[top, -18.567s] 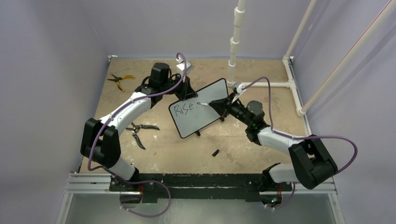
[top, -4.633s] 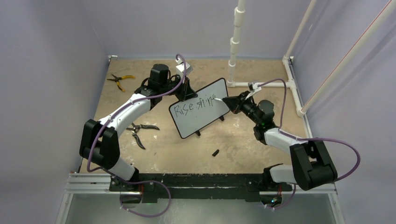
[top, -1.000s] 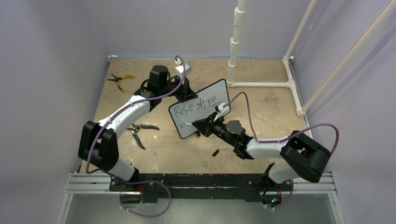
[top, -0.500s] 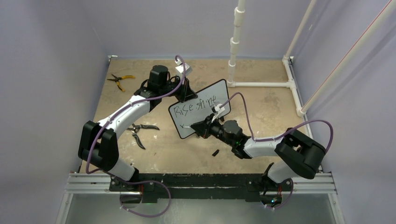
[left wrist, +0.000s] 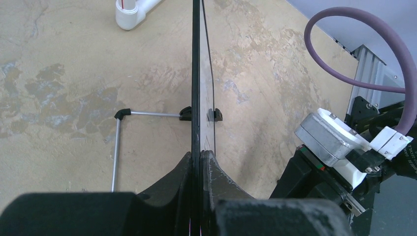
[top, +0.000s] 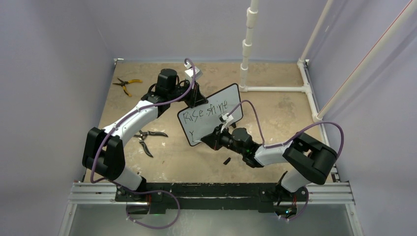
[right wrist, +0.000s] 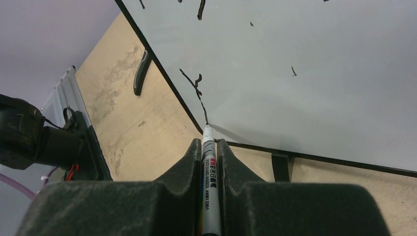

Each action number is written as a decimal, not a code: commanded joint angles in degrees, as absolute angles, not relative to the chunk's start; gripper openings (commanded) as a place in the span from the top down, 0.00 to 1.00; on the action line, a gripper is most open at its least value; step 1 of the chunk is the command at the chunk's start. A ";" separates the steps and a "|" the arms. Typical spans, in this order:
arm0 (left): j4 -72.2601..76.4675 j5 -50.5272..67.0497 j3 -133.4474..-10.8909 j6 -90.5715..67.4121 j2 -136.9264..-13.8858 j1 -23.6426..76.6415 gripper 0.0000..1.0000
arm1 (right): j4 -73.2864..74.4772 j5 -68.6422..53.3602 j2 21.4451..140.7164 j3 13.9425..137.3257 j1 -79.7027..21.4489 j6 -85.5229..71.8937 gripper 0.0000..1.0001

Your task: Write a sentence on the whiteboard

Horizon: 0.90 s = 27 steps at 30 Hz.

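Right wrist: right gripper (right wrist: 209, 145) pinching marker (right wrist: 208, 172), tip at board (right wrist: 319, 73) lower corner; left gripper (left wrist: 200, 162) clamped on board edge. Risk: hard press shifts board, stroke (right wrist: 195, 86) runs off edge

Standing black-framed whiteboard (top: 205, 127), slanted black sentence (top: 204, 111) "Rise shine", "Y" below

White shells are alternating with chunky black joint housings along the left arm (top: 137, 111) at frame left and the right arm (top: 270, 154) at lower right. A purple cable (left wrist: 310, 37) is looping along each. Matte black, scuffed fingers (left wrist: 167, 189) are tapering on the left gripper (left wrist: 199, 156)
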<state>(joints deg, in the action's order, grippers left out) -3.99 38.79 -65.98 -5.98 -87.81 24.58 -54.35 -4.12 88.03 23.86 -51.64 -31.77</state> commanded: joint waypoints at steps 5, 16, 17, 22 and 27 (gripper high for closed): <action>-3.74 39.46 -65.57 -5.10 -85.46 24.96 1.00 | -55.89 -5.67 82.30 21.90 -51.60 -31.65 1.00; -3.69 39.51 -65.57 -5.13 -85.48 24.96 1.00 | -53.74 4.25 76.72 22.51 -51.37 -33.61 1.00; -3.69 39.55 -65.61 -5.18 -85.48 24.96 1.00 | -53.74 4.72 77.11 22.81 -51.27 -33.76 1.00; -3.60 39.64 -65.57 -5.19 -85.48 24.96 1.00 | -54.95 5.02 78.45 23.45 -50.47 -34.28 1.00; -3.52 39.64 -65.59 -5.25 -85.50 24.96 1.00 | -56.01 4.46 79.46 23.69 -49.37 -34.27 1.00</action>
